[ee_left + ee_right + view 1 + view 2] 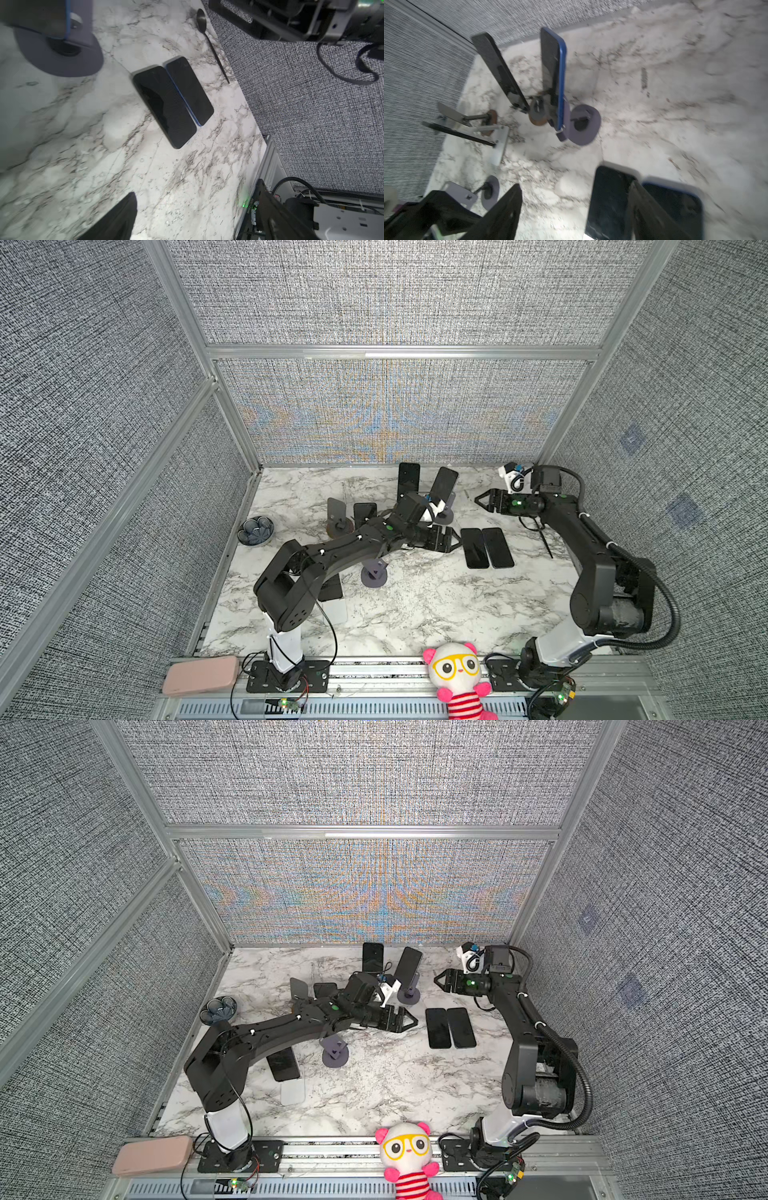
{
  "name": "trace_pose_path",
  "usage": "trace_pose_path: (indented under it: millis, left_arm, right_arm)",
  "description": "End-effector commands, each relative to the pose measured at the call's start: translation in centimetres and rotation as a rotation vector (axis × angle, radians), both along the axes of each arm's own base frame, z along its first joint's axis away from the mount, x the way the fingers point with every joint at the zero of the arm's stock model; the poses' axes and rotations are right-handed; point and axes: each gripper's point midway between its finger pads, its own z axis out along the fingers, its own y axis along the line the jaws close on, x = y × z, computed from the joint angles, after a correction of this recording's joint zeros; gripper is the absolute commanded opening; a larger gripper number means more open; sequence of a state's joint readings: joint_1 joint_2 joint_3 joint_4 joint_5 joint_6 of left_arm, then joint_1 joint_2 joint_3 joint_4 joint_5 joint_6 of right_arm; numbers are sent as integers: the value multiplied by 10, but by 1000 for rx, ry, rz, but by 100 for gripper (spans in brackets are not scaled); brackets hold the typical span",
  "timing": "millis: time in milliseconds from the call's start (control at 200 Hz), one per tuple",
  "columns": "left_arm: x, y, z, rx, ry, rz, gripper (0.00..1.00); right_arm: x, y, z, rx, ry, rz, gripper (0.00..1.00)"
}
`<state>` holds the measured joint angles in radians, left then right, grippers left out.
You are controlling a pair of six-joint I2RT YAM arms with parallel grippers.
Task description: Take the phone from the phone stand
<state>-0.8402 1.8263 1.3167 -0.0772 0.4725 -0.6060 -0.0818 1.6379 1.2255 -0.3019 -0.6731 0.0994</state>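
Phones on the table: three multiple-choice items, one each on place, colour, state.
1. Where are the two flat phones? A) side by side on the table B) stacked on a stand C) in the bowl
2. Edge colour of the upright phone on the purple stand? A) red B) blue C) green
3. Left gripper? A) shut on a phone B) shut on the spoon C) open, empty
Key: 1A, flat, edge to edge; 2B, blue rim in the right wrist view; 3C, fingers wide apart, nothing between.
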Motion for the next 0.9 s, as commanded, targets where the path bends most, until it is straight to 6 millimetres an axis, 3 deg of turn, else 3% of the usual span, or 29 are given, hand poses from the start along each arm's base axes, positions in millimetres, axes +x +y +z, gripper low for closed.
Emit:
trace_pose_path:
  millis: [0,170,550,895]
  left_arm:
    - [2,9,13,-43,-34,-14,93]
    - [4,23,12,-36,-40,4,93]
    - [4,32,17,-36,-45,22,93]
    - [2,35,13,-26,-48,24,93]
  right_arm:
    - [22,28,38,173,-205,96,75]
    - [44,35,28,185,-226,100,73]
    - [84,44,-3,180,-220,85,65]
    - [105,64,-21,172,-187,103,59]
